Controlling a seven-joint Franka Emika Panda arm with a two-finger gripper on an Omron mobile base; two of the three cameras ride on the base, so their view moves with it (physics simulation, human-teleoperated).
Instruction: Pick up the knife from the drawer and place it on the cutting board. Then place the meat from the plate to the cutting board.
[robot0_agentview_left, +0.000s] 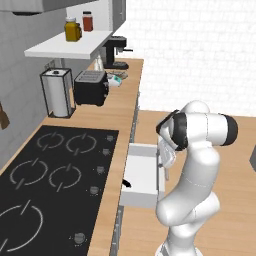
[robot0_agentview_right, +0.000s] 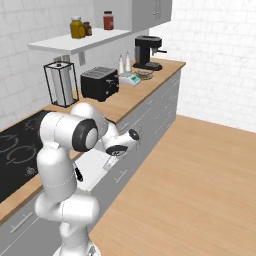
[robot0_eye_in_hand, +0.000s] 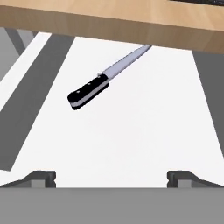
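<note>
The wooden desk (robot0_agentview_left: 122, 107) carries a black hob (robot0_agentview_left: 50, 175), a black toaster (robot0_agentview_left: 91, 87), a paper-towel stand (robot0_agentview_left: 56, 92) and a coffee machine (robot0_agentview_left: 116, 51) at the far end. Beside the hob, the drawer (robot0_agentview_left: 142, 175) stands pulled out from the desk's front, its white floor bare apart from the knife (robot0_eye_in_hand: 103, 81), which lies flat and slanted, its black handle nearer the pincer and its blade tip tucked under the desk's edge. The pincer (robot0_eye_in_hand: 111, 176) hangs above the drawer with its tips spread wide, gripping nothing and well apart from the knife.
</note>
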